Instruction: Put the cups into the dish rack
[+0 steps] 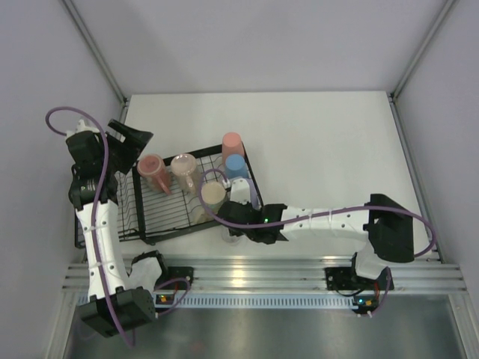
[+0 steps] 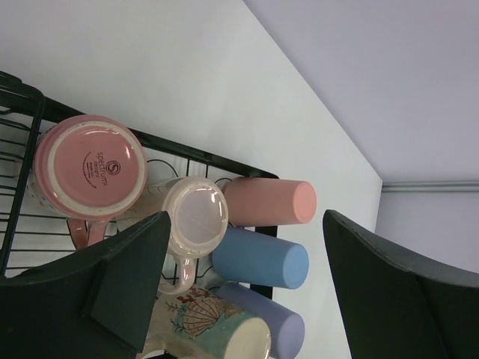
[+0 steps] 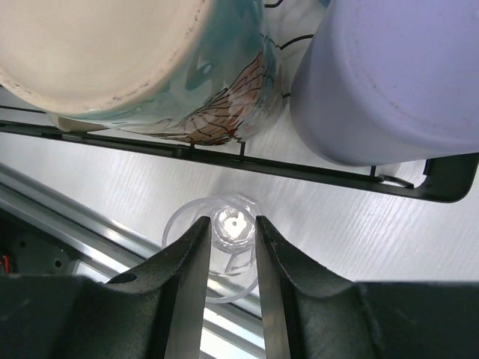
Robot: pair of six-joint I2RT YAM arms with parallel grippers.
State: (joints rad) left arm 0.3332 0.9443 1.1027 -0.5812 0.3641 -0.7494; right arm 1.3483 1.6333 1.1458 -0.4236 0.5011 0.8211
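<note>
Clear glass [image 3: 233, 233]: outside the dish rack [image 1: 161, 215], just beside its near rim at the right-hand end, over the bare counter [image 1: 322, 149] close to the metal edge rail. Seen mouth-on from the right wrist.

Right hand [image 3: 232, 221]: fingers a narrow gap apart, the glass in line with that gap. Its rim shows wider than the gap. Cannot tell whether they pinch it or only hang over it.

In the rack, right end: seashell mug [image 3: 135, 60] and lavender tumbler [image 3: 389, 75] side by side against the near rim. Behind them are the blue tumbler [image 2: 262, 258] and the salmon tumbler [image 2: 269, 202]. Further left are the cream mug [image 2: 196, 217] and the pink mug [image 2: 90, 168], bases up.

Left hand [image 2: 245, 217]: fingers spread wide, nothing between them, hovering off the rack's far left side.
</note>
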